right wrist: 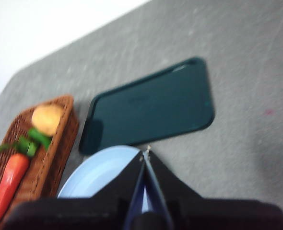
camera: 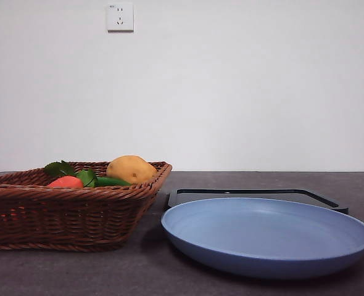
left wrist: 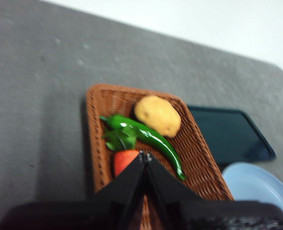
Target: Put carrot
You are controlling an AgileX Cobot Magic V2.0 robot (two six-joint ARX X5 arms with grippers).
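Note:
The carrot (camera: 65, 182) lies in a brown wicker basket (camera: 58, 213) at the table's left, its green leaves (camera: 60, 168) toward the back. It shows in the left wrist view (left wrist: 124, 160) partly behind the jaws and in the right wrist view (right wrist: 8, 184). My left gripper (left wrist: 144, 154) is shut and empty, high above the basket. My right gripper (right wrist: 145, 151) is shut and empty, high above the blue plate (camera: 265, 234). Neither gripper shows in the front view.
A tan potato (camera: 131, 169) and a slim dark-green vegetable (left wrist: 151, 139) share the basket. A black tray (camera: 256, 197) lies behind the plate. Grey tabletop runs around them, with a white wall behind.

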